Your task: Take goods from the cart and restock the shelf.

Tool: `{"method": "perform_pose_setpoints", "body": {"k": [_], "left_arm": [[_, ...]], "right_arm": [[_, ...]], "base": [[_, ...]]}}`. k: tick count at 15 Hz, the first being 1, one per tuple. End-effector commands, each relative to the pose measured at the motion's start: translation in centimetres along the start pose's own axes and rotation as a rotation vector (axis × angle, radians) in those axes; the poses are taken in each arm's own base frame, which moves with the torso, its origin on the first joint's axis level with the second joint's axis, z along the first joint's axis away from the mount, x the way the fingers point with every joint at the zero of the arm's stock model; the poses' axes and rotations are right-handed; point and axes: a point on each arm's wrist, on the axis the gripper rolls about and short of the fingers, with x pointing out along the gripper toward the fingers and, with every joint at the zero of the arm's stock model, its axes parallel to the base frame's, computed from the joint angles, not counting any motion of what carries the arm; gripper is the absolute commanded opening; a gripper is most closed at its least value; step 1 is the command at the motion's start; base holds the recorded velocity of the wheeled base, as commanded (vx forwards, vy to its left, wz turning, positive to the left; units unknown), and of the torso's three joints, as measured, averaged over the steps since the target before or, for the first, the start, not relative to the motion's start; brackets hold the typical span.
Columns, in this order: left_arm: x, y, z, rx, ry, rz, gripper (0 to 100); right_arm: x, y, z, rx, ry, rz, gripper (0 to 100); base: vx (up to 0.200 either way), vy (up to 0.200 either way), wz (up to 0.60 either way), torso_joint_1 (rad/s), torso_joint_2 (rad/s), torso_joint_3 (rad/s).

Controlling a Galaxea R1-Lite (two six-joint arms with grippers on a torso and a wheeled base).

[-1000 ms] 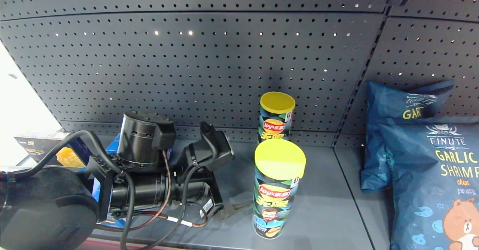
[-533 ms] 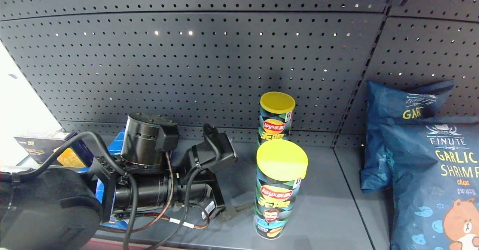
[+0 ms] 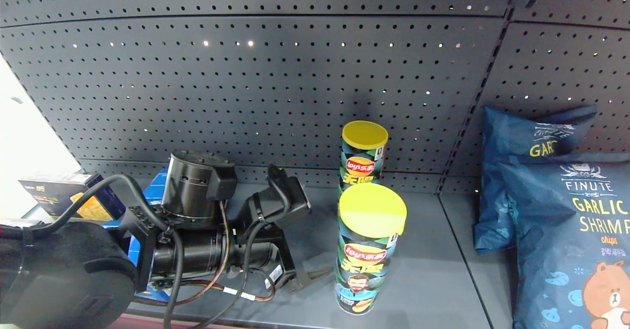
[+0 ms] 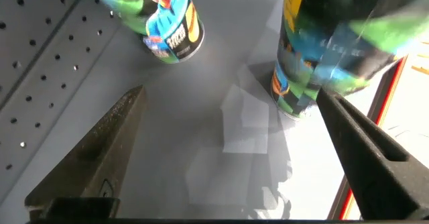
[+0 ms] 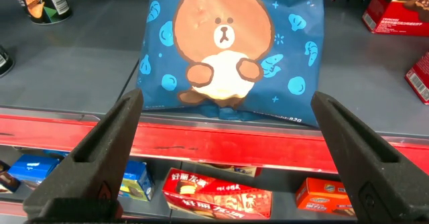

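Two chip cans with yellow lids stand upright on the grey shelf (image 3: 433, 279), the front can (image 3: 369, 255) directly before the back can (image 3: 363, 159). My left gripper (image 3: 312, 275) lies low on the shelf just left of the front can, open, with nothing between its fingers. In the left wrist view the left gripper (image 4: 228, 150) faces both cans; the front can (image 4: 322, 49) stands by one fingertip (image 4: 335, 106) and the back can (image 4: 167, 19) farther off. My right gripper (image 5: 228, 157) hangs open before the red shelf edge (image 5: 221, 140), facing a blue bear-print chip bag (image 5: 231, 43).
Blue shrimp chip bags (image 3: 571, 230) lean at the shelf's right. Dark and blue snack boxes (image 3: 64, 198) sit at the far left behind my left arm. A perforated back wall (image 3: 275, 87) closes the shelf. Below the red edge, boxed snacks (image 5: 218, 197) fill a lower shelf.
My left arm has edged slightly to the right. The front can has shifted a little to the right with it and still stands upright.
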Motion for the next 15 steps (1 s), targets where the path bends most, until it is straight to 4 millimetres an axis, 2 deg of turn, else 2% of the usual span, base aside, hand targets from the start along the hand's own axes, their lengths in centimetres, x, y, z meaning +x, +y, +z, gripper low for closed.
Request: {"method": "perform_pose_setpoints", "body": {"k": [1, 5, 6, 7, 9, 10, 12, 13, 14, 15], "left_arm": [[-0.7, 0.5, -0.4, -0.011, 0.006, 0.025, 100], [-6.1, 3.0, -0.6, -0.036, -0.031, 0.212, 100], [-7.7, 3.2, 0.0, -0.033, -0.060, 0.260, 100], [-8.4, 3.1, 0.4, -0.031, -0.078, 0.276, 100], [-12.0, 1.4, 1.6, -0.085, -0.156, 0.373, 100], [-12.8, 1.0, 1.9, -0.103, -0.176, 0.402, 100], [-17.0, -0.9, 3.0, -0.190, -0.298, 0.532, 100], [-17.1, -0.9, 3.0, -0.194, -0.302, 0.533, 100], [-20.3, -3.3, 1.9, -0.243, -0.367, 0.630, 100], [-21.9, -4.8, 0.8, -0.246, -0.391, 0.696, 100]], "right_arm": [[0.0, 0.0, 0.0, 0.000, 0.001, 0.001, 100], [0.0, 0.0, 0.0, 0.000, 0.001, 0.001, 100], [0.0, 0.0, 0.0, 0.000, 0.001, 0.001, 100], [0.0, 0.0, 0.0, 0.000, 0.001, 0.001, 100], [0.0, 0.0, 0.0, 0.000, 0.001, 0.001, 100], [0.0, 0.0, 0.0, 0.000, 0.001, 0.001, 100], [0.0, 0.0, 0.0, 0.000, 0.001, 0.001, 100], [0.0, 0.0, 0.0, 0.000, 0.001, 0.001, 100], [0.0, 0.0, 0.0, 0.000, 0.001, 0.001, 100], [0.0, 0.0, 0.0, 0.000, 0.001, 0.001, 100]], "base": [[0.000, 0.000, 0.00, 0.000, 0.00, 0.000], [0.000, 0.000, 0.00, 0.000, 0.00, 0.000], [0.000, 0.000, 0.00, 0.000, 0.00, 0.000], [0.000, 0.000, 0.00, 0.000, 0.00, 0.000], [0.000, 0.000, 0.00, 0.000, 0.00, 0.000], [0.000, 0.000, 0.00, 0.000, 0.00, 0.000], [0.000, 0.000, 0.00, 0.000, 0.00, 0.000], [0.000, 0.000, 0.00, 0.000, 0.00, 0.000], [0.000, 0.000, 0.00, 0.000, 0.00, 0.000], [0.000, 0.000, 0.00, 0.000, 0.00, 0.000]]}}
